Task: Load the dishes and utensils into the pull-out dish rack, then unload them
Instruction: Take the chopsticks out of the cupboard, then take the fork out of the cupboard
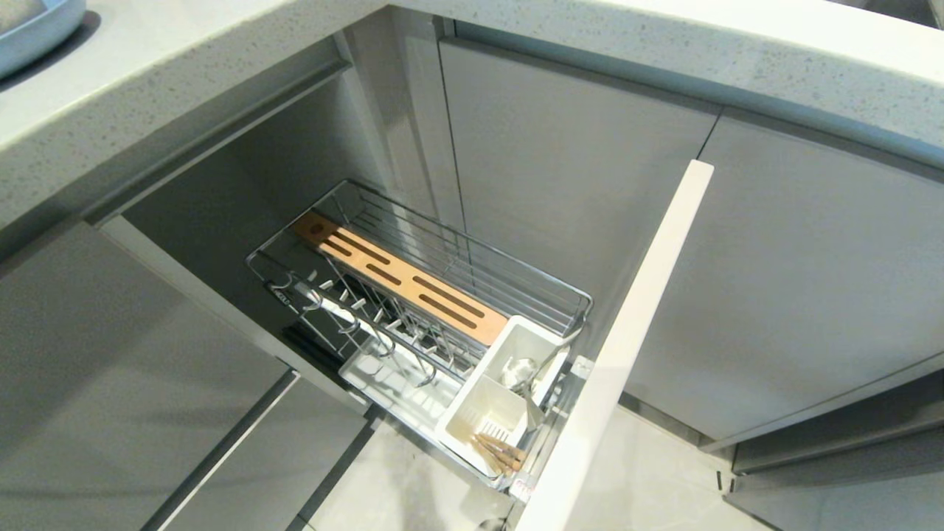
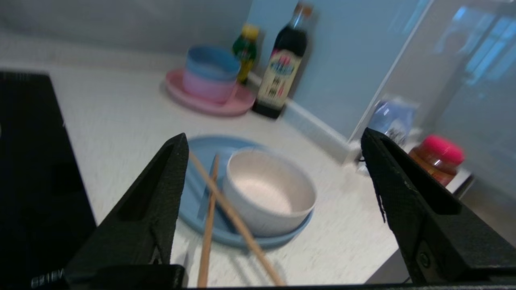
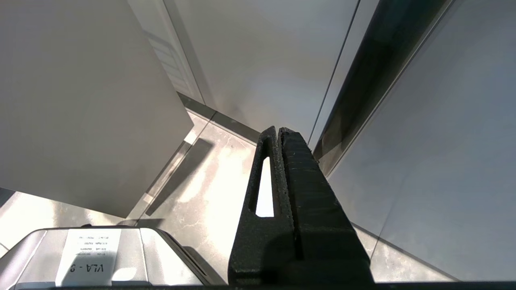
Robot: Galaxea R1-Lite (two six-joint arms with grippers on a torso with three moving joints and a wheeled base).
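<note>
My left gripper (image 2: 274,137) hangs open over the white countertop, with nothing between its fingers. Just beyond it the white bowl (image 2: 268,191) sits on the pale blue plate (image 2: 282,241). Two wooden chopsticks (image 2: 238,225) lie crossed over the plate's near edge and the counter, close to one finger. In the head view the pull-out dish rack (image 1: 472,265) stands pulled out, without either arm in sight. Its white caddy (image 1: 479,413) holds a silver spoon (image 1: 520,372) and more chopsticks (image 1: 501,451). My right gripper (image 3: 278,129) is shut and empty, low by the cabinet fronts.
A pink plate with stacked blue and pink bowls (image 2: 209,76), a dark sauce bottle (image 2: 282,64), a small green bottle (image 2: 246,48) and a red-lidded jar (image 2: 437,155) stand behind. A black cooktop (image 2: 32,169) lies beside the plate. The rack's front panel (image 1: 627,346) juts out.
</note>
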